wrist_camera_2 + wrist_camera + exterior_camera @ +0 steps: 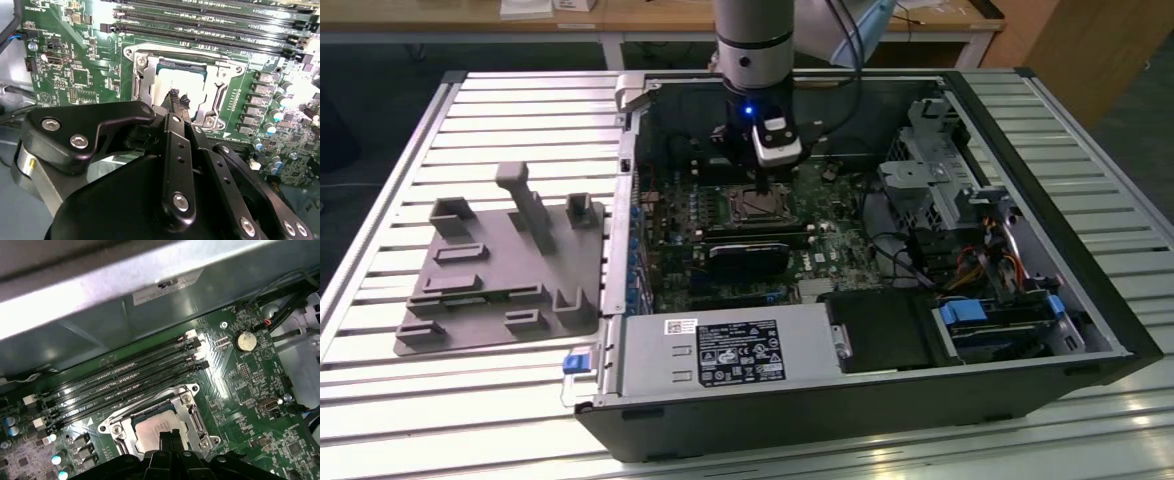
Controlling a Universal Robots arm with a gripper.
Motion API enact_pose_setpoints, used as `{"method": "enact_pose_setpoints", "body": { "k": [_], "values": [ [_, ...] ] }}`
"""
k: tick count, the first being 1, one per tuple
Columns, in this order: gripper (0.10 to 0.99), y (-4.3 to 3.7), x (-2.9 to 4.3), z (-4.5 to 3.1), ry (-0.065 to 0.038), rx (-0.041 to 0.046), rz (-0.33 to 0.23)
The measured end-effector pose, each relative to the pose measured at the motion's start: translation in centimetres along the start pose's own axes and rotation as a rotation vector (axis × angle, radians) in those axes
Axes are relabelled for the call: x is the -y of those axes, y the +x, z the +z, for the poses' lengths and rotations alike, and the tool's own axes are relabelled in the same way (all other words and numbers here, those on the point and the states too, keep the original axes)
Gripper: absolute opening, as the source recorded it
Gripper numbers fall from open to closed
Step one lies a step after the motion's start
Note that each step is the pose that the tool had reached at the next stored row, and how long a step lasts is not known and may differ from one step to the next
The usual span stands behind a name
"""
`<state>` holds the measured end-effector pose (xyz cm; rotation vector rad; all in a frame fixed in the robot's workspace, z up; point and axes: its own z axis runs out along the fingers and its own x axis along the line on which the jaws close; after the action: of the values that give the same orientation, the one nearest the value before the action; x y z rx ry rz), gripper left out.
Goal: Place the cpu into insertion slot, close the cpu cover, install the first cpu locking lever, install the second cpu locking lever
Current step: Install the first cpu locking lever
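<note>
While my closed gripper [179, 98] hung over the cpu [165, 86] in the insertion slot [190, 52], I thought a soft, straight push was best.

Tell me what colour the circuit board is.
The circuit board is green, clearest in the first wrist view.

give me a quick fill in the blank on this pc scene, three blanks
1. The gripper is poised right above the ___.
2. The board round the socket is coloured ___.
3. The grey fixture lies on the exterior view's ___ of the case.

Missing words: cpu; green; left
</note>
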<state>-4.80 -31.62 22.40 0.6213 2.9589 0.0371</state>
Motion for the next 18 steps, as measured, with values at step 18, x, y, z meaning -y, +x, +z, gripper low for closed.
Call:
{"method": "enact_pose_setpoints", "body": {
  "k": [18],
  "values": [
    [0.102,-0.34,0.40,-1.19,0.000,-0.0001,-0.003]
  ]
}}
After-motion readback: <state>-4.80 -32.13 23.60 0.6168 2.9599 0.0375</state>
